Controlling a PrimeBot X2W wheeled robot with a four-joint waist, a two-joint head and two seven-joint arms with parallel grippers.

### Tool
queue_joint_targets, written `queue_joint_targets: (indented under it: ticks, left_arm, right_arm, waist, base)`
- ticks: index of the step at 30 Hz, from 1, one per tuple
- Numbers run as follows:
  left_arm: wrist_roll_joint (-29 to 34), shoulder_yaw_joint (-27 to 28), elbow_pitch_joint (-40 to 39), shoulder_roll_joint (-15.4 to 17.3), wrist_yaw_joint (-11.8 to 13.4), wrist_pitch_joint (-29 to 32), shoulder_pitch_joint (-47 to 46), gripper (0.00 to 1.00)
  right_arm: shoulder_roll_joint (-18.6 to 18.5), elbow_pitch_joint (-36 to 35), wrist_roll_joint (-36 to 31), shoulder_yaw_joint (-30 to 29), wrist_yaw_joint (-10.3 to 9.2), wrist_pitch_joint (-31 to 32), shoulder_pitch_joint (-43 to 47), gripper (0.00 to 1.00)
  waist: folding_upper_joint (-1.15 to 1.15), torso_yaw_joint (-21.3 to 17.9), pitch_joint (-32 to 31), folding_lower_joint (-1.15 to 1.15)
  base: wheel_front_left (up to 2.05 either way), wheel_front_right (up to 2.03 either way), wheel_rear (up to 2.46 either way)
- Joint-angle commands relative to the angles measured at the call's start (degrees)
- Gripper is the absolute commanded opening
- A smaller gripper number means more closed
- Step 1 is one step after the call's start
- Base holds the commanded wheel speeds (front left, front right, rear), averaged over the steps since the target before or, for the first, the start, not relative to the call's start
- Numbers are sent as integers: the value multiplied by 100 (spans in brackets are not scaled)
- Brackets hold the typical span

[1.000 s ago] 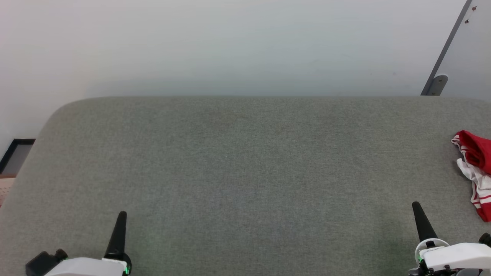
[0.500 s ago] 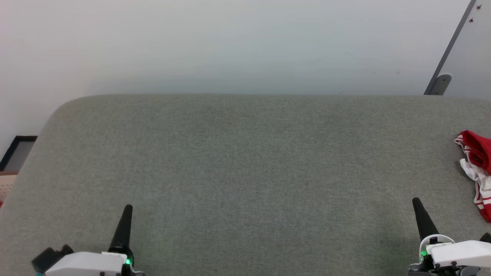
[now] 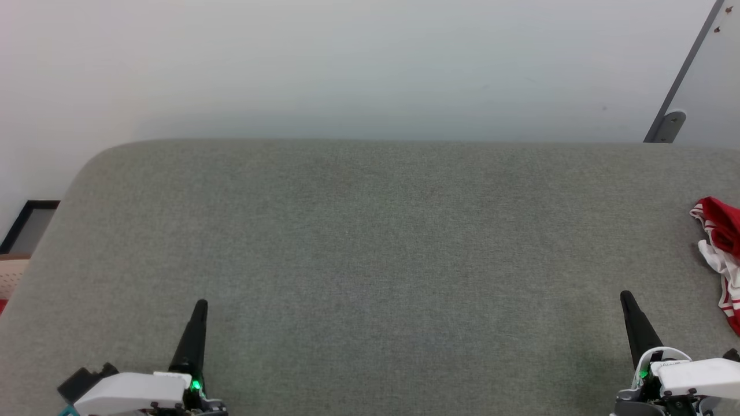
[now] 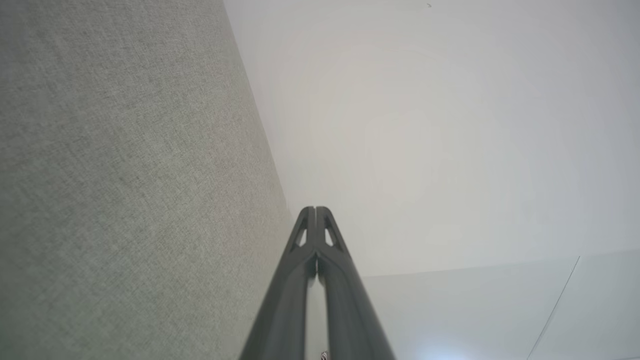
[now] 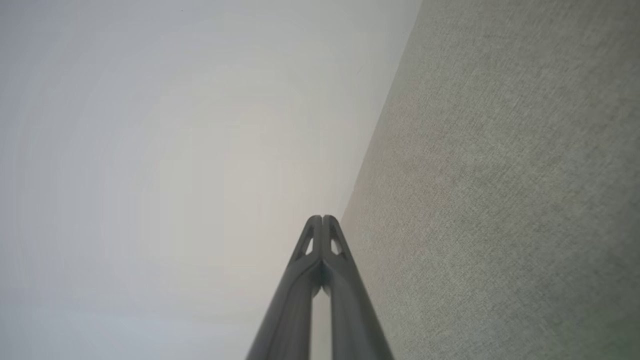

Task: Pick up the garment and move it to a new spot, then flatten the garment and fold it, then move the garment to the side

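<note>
Handling estimate first. The garment, a soft red jersey shirt with white ends and red-and-white striped trim, lay bunched at the far right of the grey woven-fabric tabletop, cut off by the border of the head view. How much cloth lay beyond that border could not be told.

It was judged light, limp and not fragile. Under a single pinch it would sag and trail, and the textured table cover would probably drag on it. The best hold was judged to be a raised fold in the red part at the top of the heap, or the striped trim band, where the cloth stood up from the surface. A flat layer would be hard for thin tips to catch.

The left gripper sat at lower left and the right gripper at lower right. Each had its two dark fingers pressed together with nothing between them. The right one was nearer the garment but apart from it.

Surroundings:
- A pale wall stood behind the table.
- A slanted grey bar with a metal bracket was at upper right.
- A dark-framed panel was beyond the left edge.

Nothing was seen between the right gripper and the garment.
</note>
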Motion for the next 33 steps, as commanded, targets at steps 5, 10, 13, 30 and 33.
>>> queue_joint_targets:
  ticks: [5, 10, 13, 30, 33]
  left_arm:
    - [-243, 34, -2, -49, -27, 67, -123, 0]
    - [-414, 40, 7, -94, -28, 122, -167, 0]
    - [-497, 45, 12, -121, -29, 156, -196, 0]
    - [-835, 58, 33, -207, -32, 274, -272, 0]
    - [-835, 58, 33, -207, -32, 274, -272, 0]
  right_arm:
    - [16, -65, 301, -53, -5, 61, -91, 0]
    - [30, -78, 518, -67, -5, 116, -106, 0]
    - [39, -89, 644, -76, -5, 152, -112, 0]
    - [68, -117, 1092, -109, -6, 266, -110, 0]
    - [68, -117, 1093, -108, -6, 266, -111, 0]
  waist:
    - [0, 17, 12, 0]
    - [0, 32, 22, 0]
    - [0, 42, 29, 0]
    - [0, 79, 55, 0]
    - [0, 79, 55, 0]
  base:
    - [0, 0, 0]
    - [0, 0, 0]
    - [0, 0, 0]
    - [0, 0, 0]
    - [0, 0, 0]
